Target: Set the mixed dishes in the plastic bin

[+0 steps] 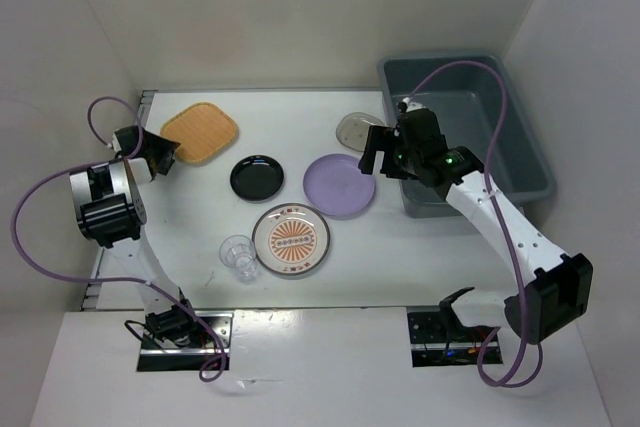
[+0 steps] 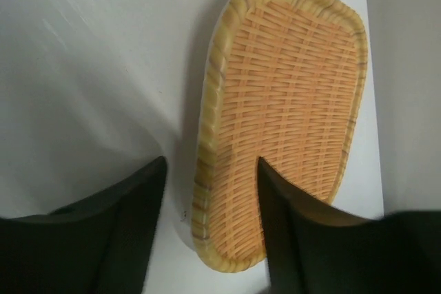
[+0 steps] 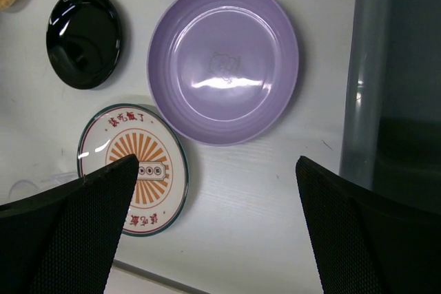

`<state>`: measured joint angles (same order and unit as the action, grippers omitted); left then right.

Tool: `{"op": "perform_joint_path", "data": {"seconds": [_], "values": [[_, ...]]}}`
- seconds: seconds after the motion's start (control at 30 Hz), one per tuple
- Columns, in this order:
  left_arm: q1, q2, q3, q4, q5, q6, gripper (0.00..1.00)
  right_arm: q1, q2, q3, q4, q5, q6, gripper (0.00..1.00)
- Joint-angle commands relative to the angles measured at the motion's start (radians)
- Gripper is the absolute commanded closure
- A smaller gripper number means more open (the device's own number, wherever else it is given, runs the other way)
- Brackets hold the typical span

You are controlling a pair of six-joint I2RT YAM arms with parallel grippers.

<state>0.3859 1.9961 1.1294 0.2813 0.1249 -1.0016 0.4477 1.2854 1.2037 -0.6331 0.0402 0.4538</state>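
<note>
Starting nearest the arm bases, the clear glass cup (image 1: 239,254) stands on the table (image 1: 290,117), nearer and well left of the lavender plate (image 1: 340,185). Touching the cup's right side is the white plate with orange sunburst pattern (image 1: 291,240), just in front of the lavender plate and to its left.

Your right hand (image 3: 217,162) hangs released over the lavender plate's right edge, fingers spread wide with nothing between them.

The small black dish (image 1: 257,178) lies just left of the lavender plate. Farther left and a little beyond it lies the tan plate (image 2: 282,115), where your left hand (image 2: 211,163) straddles the near rim, one finger over the woven face and one off to the side. It is not grasping that rim yet.

Just behind the lavender plate sits the small smoky translucent dish (image 1: 355,129). The plastic bin (image 1: 445,63) stands right of the lavender plate, reaching to the table's far edge.
</note>
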Motion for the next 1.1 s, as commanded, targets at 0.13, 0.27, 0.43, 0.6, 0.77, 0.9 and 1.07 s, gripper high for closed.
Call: {"op": "perform_joint_path", "data": {"seconds": [0.13, 0.27, 0.43, 0.6, 0.77, 0.9, 1.07], "values": [[0.025, 0.173, 0.038, 0.045, 0.127, 0.011, 0.58, -0.024, -0.034, -0.004, -0.033, 0.006, 0.037, 0.00], [0.025, 0.182, 0.049, 0.078, 0.136, 0.011, 0.74, -0.033, -0.034, 0.005, -0.042, 0.006, 0.046, 0.00], [0.025, 0.214, 0.085, 0.078, 0.157, -0.011, 1.00, -0.033, -0.034, 0.005, -0.042, 0.006, 0.056, 0.00], [0.025, 0.089, 0.073, 0.078, 0.234, 0.039, 1.00, -0.033, -0.011, 0.005, -0.008, -0.058, 0.043, 0.00], [-0.024, -0.100, 0.187, -0.088, 0.401, 0.133, 1.00, -0.033, 0.038, 0.040, 0.024, -0.118, 0.011, 0.00], [-0.120, -0.233, 0.199, -0.105, 0.429, 0.127, 1.00, -0.033, 0.077, 0.079, 0.061, -0.118, -0.021, 0.00], [-0.260, -0.338, 0.165, -0.096, 0.495, 0.092, 1.00, -0.043, 0.109, 0.117, 0.105, -0.148, -0.049, 0.00]]}}
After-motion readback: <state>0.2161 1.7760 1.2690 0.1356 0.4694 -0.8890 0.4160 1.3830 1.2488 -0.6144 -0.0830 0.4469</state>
